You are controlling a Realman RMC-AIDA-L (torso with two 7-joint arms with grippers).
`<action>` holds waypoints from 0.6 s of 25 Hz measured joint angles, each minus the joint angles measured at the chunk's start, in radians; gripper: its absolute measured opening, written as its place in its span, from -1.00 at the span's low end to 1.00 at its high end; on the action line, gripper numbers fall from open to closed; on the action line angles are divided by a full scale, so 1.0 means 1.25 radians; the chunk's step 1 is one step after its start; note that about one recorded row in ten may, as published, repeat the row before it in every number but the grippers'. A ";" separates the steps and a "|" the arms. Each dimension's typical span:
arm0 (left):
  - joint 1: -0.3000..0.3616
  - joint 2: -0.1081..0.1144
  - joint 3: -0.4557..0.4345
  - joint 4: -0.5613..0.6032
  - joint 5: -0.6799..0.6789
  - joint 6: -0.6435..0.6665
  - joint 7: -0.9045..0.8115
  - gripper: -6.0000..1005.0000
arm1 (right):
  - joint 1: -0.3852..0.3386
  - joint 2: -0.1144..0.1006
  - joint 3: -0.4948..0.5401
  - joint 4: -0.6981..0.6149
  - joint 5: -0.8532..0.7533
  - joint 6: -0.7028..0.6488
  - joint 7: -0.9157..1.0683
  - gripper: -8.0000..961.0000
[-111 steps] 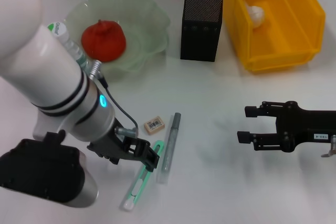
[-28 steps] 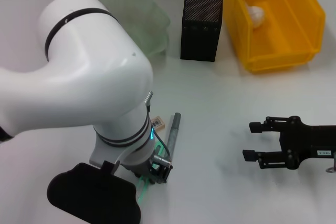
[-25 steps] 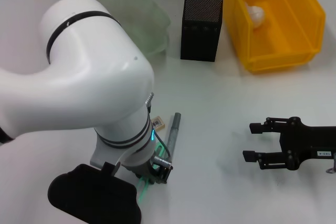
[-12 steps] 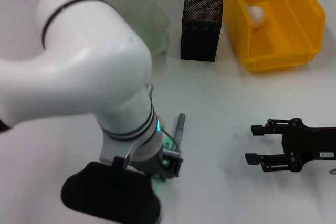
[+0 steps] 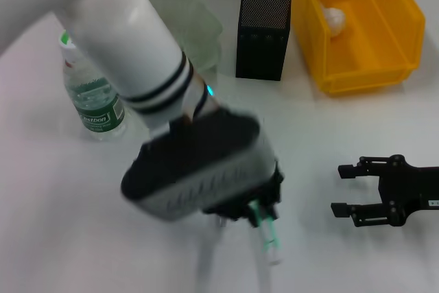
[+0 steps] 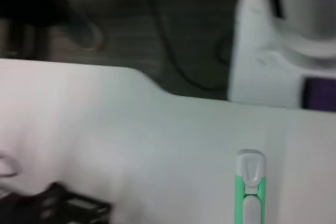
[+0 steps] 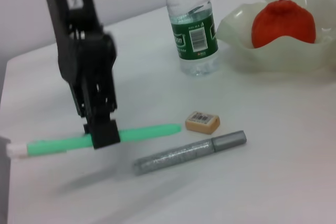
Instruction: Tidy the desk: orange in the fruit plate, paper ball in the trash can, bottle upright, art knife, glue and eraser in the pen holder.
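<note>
Clamped in the left claw (image 7: 102,132), the art knife (image 7: 142,132) hangs above eraser (image 7: 202,122) and glue (image 7: 189,152).

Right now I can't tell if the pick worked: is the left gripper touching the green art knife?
Touching. In the right wrist view the left gripper is clamped around the art knife, which hangs above the table.

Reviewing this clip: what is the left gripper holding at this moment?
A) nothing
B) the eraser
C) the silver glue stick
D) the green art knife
D: the left gripper is clamped on the green art knife, lifted off the table, while the silver glue stick and the eraser lie on the table.
</note>
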 joint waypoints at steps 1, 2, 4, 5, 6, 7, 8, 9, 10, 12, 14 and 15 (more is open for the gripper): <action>-0.003 0.000 -0.056 -0.036 -0.040 -0.002 -0.010 -0.62 | 0.000 0.000 0.002 -0.006 -0.005 0.000 0.000 0.60; -0.003 0.000 -0.056 -0.036 -0.040 -0.002 -0.010 -0.62 | 0.000 0.000 0.002 -0.006 -0.005 0.000 0.000 0.60; -0.003 0.001 -0.143 -0.087 -0.102 -0.005 -0.036 -0.62 | 0.001 0.000 0.005 -0.009 -0.007 0.000 0.000 0.60; -0.003 0.001 -0.143 -0.087 -0.102 -0.005 -0.036 -0.62 | 0.002 0.000 0.006 -0.010 -0.007 0.000 0.000 0.60; -0.003 0.002 -0.169 -0.107 -0.122 -0.005 -0.046 -0.62 | 0.002 0.000 0.007 -0.014 -0.007 0.000 0.000 0.60; -0.004 0.002 -0.204 -0.134 -0.149 -0.005 -0.057 -0.62 | 0.002 0.000 0.008 -0.019 -0.006 -0.001 0.000 0.60; -0.005 0.003 -0.234 -0.158 -0.172 -0.005 -0.067 -0.62 | 0.002 0.001 0.008 -0.023 -0.005 -0.002 0.000 0.60; -0.005 0.004 -0.265 -0.184 -0.194 -0.005 -0.076 -0.62 | 0.001 0.002 0.009 -0.028 -0.004 -0.007 -0.001 0.60; -0.004 0.004 -0.290 -0.205 -0.215 -0.004 -0.084 -0.62 | 0.001 0.003 0.010 -0.033 -0.003 -0.013 -0.003 0.60; 0.003 0.005 -0.337 -0.241 -0.255 0.000 -0.107 -0.62 | 0.001 0.003 0.030 -0.037 0.000 -0.039 -0.012 0.60; 0.019 0.006 -0.371 -0.261 -0.286 0.002 -0.141 -0.61 | 0.000 0.002 0.067 -0.042 0.001 -0.076 -0.028 0.60; 0.032 0.006 -0.384 -0.264 -0.305 0.003 -0.161 -0.61 | -0.001 0.001 0.085 -0.046 0.001 -0.096 -0.035 0.60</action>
